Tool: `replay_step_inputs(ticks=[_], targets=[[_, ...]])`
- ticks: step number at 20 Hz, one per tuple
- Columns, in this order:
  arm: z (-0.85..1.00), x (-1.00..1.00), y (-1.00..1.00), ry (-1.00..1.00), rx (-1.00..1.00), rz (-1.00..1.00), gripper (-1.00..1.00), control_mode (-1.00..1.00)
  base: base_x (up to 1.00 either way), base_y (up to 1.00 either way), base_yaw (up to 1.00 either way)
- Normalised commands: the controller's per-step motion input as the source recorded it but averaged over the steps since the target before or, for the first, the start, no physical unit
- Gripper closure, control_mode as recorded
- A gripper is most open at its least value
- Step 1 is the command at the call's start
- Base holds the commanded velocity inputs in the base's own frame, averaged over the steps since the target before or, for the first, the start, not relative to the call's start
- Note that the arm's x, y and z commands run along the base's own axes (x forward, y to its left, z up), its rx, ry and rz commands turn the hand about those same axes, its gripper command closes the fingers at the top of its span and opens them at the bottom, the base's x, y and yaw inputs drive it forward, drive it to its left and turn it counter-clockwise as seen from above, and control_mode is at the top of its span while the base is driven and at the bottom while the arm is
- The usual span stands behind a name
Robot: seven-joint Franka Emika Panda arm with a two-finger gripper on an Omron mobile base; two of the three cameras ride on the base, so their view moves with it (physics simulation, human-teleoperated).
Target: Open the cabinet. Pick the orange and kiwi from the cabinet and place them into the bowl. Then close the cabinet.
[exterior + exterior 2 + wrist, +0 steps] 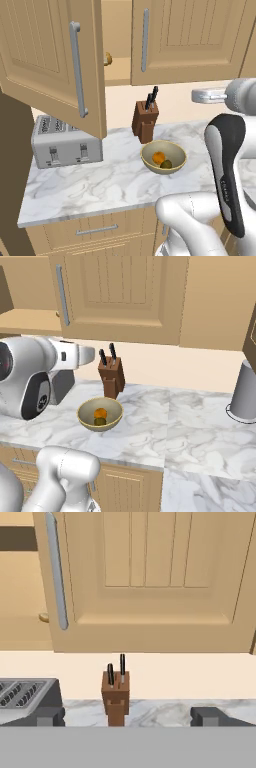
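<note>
The cabinet's left door (pixel 55 55) stands swung open towards me, while its right door (pixel 195 35) (pixel 150 577) is closed. The tan bowl (pixel 148 150) (pixel 82 412) sits on the marble counter in front of the knife block. Inside it lie the orange (pixel 158 157) (pixel 100 414) and, right beside it, the dark green kiwi (pixel 166 163) (pixel 100 421). My gripper (pixel 196 95) (pixel 128 718) hangs in the air above and to the right of the bowl. It faces the closed door, open, with nothing between its fingertips (pixel 50 717).
A wooden knife block (pixel 145 121) (pixel 116 697) stands against the wall. A silver toaster (pixel 65 142) sits under the open door. A tan-brown roundish item (pixel 107 59) (pixel 44 617) rests on the cabinet shelf. A grey canister (pixel 245 391) stands far right.
</note>
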Motion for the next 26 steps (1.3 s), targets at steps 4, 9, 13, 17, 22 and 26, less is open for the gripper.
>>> replay_step_inputs(ticks=[4, 9, 13, 17, 22, 26], targets=[[0.10, -0.57, 0.15, 0.00, 0.00, -0.04, -1.00, -1.00, 0.00, 0.00, 0.00], [0.17, -0.56, 0.21, 0.00, 0.00, -0.02, -1.00, -1.00, 0.00, 0.00, 0.00], [0.20, -0.39, 0.22, 0.02, 0.00, 0.00, -1.00, -1.00, 0.00, 0.00, 0.00], [0.15, -0.29, 0.27, 0.06, 0.00, 0.00, -1.00, -1.00, 0.00, 0.00, 0.00], [0.00, -0.15, 0.37, 0.00, -0.02, 0.02, -1.00, -1.00, 0.00, 0.00, 0.00], [0.00, -0.14, 0.42, 0.00, -0.02, 0.08, -1.00, -1.00, 0.00, 0.00, 0.00]])
